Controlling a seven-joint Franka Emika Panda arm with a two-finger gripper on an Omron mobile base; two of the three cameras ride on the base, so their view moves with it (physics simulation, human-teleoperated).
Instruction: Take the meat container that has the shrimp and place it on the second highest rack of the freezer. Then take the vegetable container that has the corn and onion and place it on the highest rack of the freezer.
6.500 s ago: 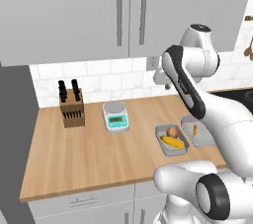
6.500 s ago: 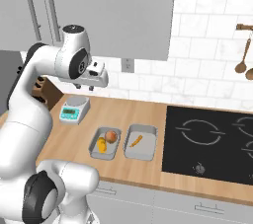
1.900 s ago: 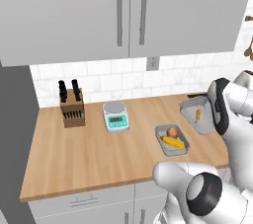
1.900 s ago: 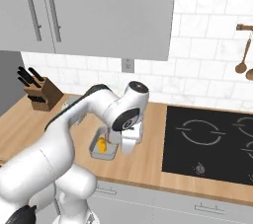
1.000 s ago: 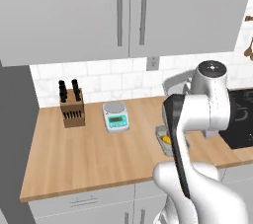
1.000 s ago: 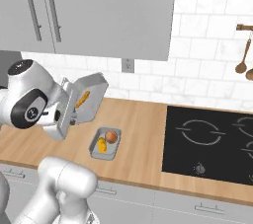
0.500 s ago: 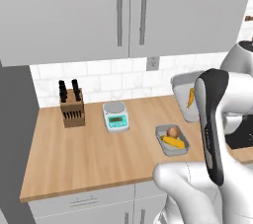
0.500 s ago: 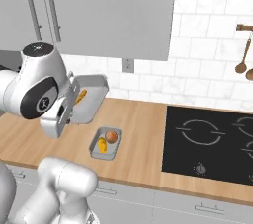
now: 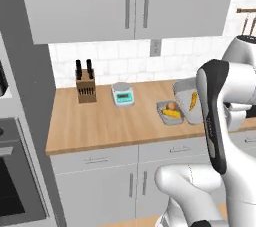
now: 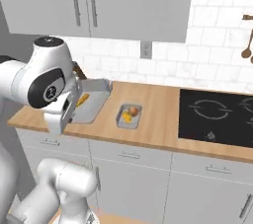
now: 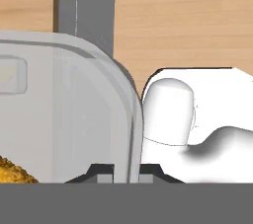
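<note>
Step in hand, by judgement: carry shrimp tray (image 10: 91, 102) to freezer, second rack from top. Keep tray level, since it already sits tilted in the grasp; swing slowly; clear the counter (image 9: 100, 123) edge before turning. Gripper (image 11: 125, 170) pinching tray rim, one fingertip each side of the wall. Tray lifted off counter, beside the arm; one orange shrimp (image 10: 82, 100) inside. Corn tray (image 9: 169, 112) flat on counter, right of scale (image 9: 122, 93); holds yellow corn and a round onion.
</note>
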